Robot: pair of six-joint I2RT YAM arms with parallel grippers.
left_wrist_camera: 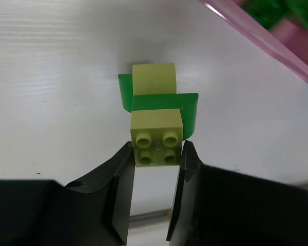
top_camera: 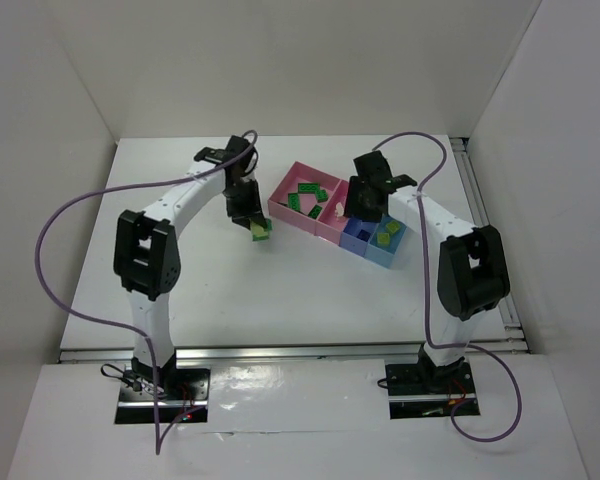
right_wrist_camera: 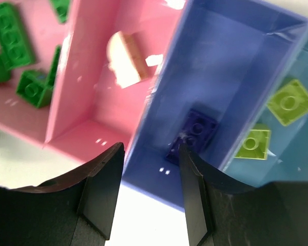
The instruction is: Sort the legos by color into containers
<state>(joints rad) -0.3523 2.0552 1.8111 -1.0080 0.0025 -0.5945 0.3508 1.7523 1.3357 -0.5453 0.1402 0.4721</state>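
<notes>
Left tool (left_wrist_camera: 157,148): narrowed to a small gap, its two fingers pressed against the left and right sides of a yellow-green brick (left_wrist_camera: 156,138) whose four studs face the camera.
Held brick's neighbours: a green curved piece (left_wrist_camera: 187,107) touches its far side, and a second yellow-green brick (left_wrist_camera: 154,79) sits beyond that. Whether the three are joined cannot be told.
Place of this cluster: over the white tabletop (left_wrist_camera: 51,77), at a height that cannot be told, just left of the wide pink bin (top_camera: 283,188).
Right tool (right_wrist_camera: 151,149): fingers apart with nothing between them, hanging over the near wall shared by the narrow pink bin (right_wrist_camera: 92,133) and the blue bin (right_wrist_camera: 231,66).
Bins: four in a joined row, namely wide pink, narrow pink, blue and light blue (right_wrist_camera: 297,143).
Wide pink bin: green bricks (right_wrist_camera: 10,33), about four; the exact count is unclear.
Narrow pink bin: one beige brick (right_wrist_camera: 127,59).
Blue bin: one dark blue brick (right_wrist_camera: 195,133).
Light blue bin: two yellow-green bricks lying flat, one (right_wrist_camera: 291,101) farther from the tool than the other (right_wrist_camera: 252,144).
</notes>
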